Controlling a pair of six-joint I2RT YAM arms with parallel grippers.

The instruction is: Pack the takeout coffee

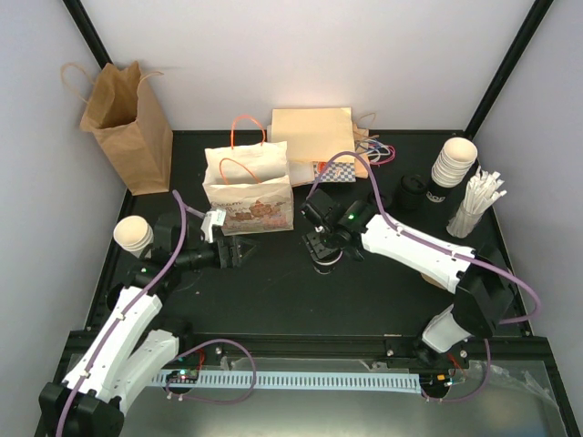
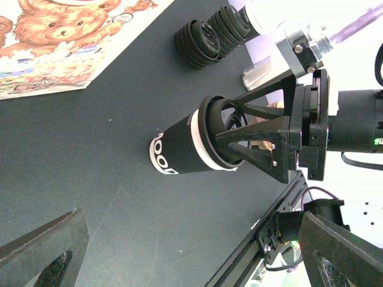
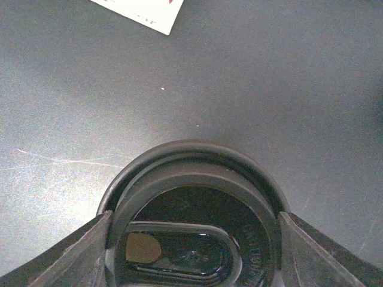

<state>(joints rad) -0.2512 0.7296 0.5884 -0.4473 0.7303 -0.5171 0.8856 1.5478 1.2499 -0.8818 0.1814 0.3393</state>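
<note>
Right gripper: clamped on coffee at lid, seemingly secure; lift upright, lower into bear bag. Left gripper: wide.

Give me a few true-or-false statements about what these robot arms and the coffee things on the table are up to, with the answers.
1. The right gripper is closed on the takeout coffee at its black lid. True.
2. The left gripper is holding the bear-printed bag. False: it is open and holds nothing.
3. The takeout coffee is already inside the bear-printed bag. False: it is out in front of the bag, in the right gripper.
4. A stack of lidless cream cups stands at the far right. True.
5. The brown paper bag lies flat at the near edge. False: it stands upright at the far left.
</note>
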